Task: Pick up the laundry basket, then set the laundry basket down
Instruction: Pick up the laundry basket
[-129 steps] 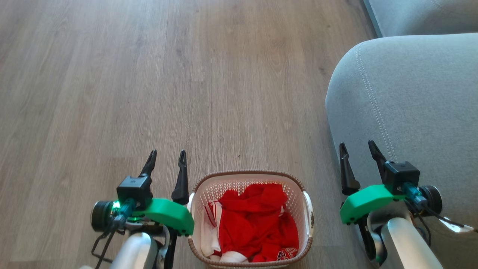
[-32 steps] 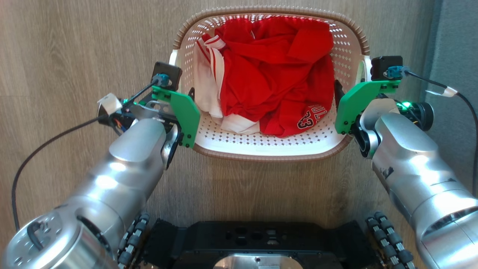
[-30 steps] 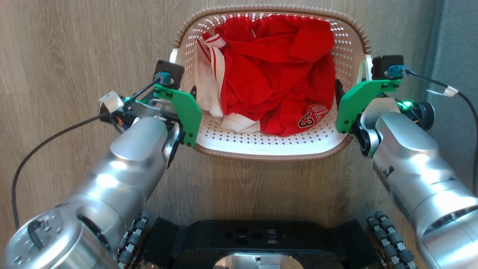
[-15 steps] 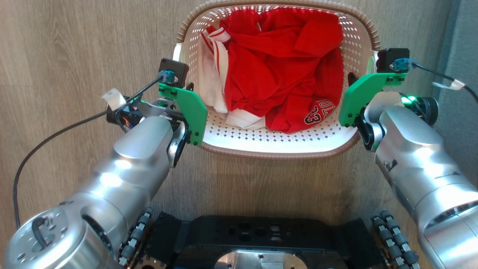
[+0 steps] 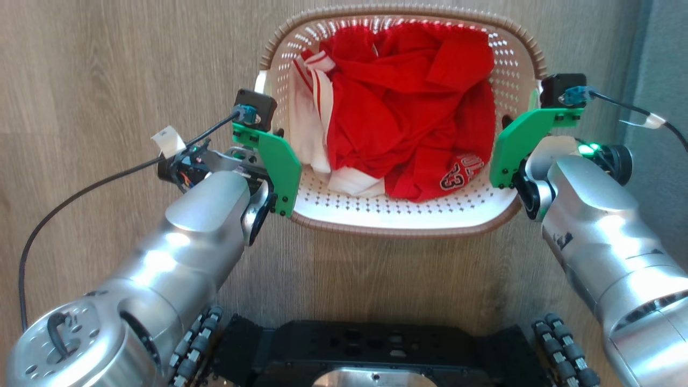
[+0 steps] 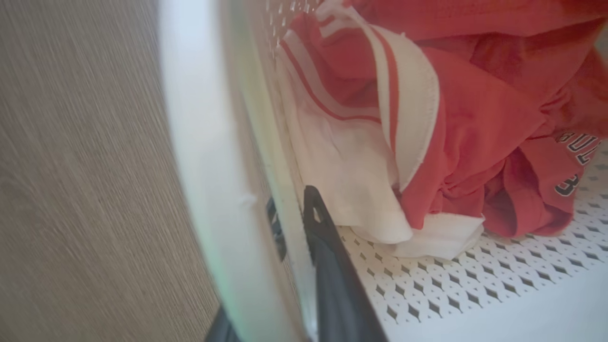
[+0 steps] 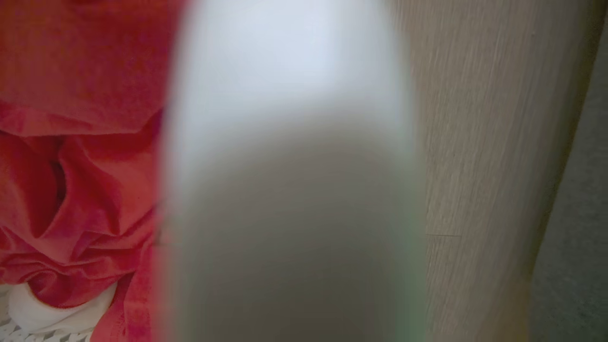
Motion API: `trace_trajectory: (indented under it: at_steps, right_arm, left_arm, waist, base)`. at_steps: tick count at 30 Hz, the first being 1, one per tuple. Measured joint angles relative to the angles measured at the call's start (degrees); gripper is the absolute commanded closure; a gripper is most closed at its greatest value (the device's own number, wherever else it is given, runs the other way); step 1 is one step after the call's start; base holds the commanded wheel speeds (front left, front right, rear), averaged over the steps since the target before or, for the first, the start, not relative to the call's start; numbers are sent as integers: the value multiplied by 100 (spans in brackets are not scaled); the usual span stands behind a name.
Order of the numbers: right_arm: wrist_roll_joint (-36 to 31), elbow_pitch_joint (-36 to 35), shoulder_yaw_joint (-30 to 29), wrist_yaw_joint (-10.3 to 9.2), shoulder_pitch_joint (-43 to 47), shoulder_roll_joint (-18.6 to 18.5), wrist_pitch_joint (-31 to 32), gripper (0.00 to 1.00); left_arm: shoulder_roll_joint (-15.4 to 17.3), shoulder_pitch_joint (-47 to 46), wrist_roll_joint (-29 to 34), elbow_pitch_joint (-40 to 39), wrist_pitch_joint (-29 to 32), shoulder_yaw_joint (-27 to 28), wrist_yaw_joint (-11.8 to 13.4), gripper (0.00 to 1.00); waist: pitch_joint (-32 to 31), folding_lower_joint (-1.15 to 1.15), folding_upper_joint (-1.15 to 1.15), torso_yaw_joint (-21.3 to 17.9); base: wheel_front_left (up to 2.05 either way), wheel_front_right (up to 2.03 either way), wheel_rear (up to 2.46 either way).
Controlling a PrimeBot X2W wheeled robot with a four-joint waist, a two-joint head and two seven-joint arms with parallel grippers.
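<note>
Just ahead of the robot's base (image 5: pixel 371 344), between its silver arms (image 5: pixel 183 247), is a laundry basket (image 5: pixel 398 230) of red-and-white clothes (image 5: pixel 398 123). The left gripper (image 6: pixel 294 216) pinches the basket's left wall, one finger on each side. The right gripper (image 5: pixel 508 119) is at the right handle, but I cannot tell how its jaws stand.

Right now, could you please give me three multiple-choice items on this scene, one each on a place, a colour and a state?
1. Where is the laundry basket? A on a shelf; B between the left gripper and the right gripper; C behind the robot.
2. What colour is its rim? A brown; B green; C black.
3. What is its state? A empty; B overturned; C upright, holding red-and-white clothes.
Answers: B, a gripper sits at each side wall; A, the braided-look rim is brown; C, the clothes lie inside it.
</note>
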Motion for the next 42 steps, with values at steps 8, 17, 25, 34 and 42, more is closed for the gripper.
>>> trace_trajectory:
  at_steps: [8, 17, 25, 34, 42]
  right_arm:
    - [56, -2, 119, 0, 146, 0, 456, 100]
    - [290, -151, 422, -1, 609, 2, 1255, 100]
    - [509, -396, 829, -5, 961, -15, 1979, 100]
    - [808, -792, 1241, -12, 1505, -159, 2470, 100]
    - [899, -1138, 1525, -56, 1783, -216, 2610, 100]
  left_arm:
    - [33, 170, 145, 1, 123, -57, -241, 100]
    - [55, 560, 393, 3, 720, -97, -591, 100]
    - [103, 890, 393, -10, 1141, -99, -793, 100]
    - [135, 1384, 263, -88, 1412, -116, -887, 100]
    - [303, 1667, 268, -323, 1517, -121, -887, 100]
  waist:
    - [-462, 0, 0, -40]
    - [-1145, 0, 0, -97]
    - [-1935, -1, 0, -135]
    - [-2846, -1, 0, -153]
    - [-3541, -1, 0, -156]
  base:
    - [0, 0, 0]
    - [0, 0, 0]
    - [0, 0, 0]
    - [0, 0, 0]
    - [0, 0, 0]
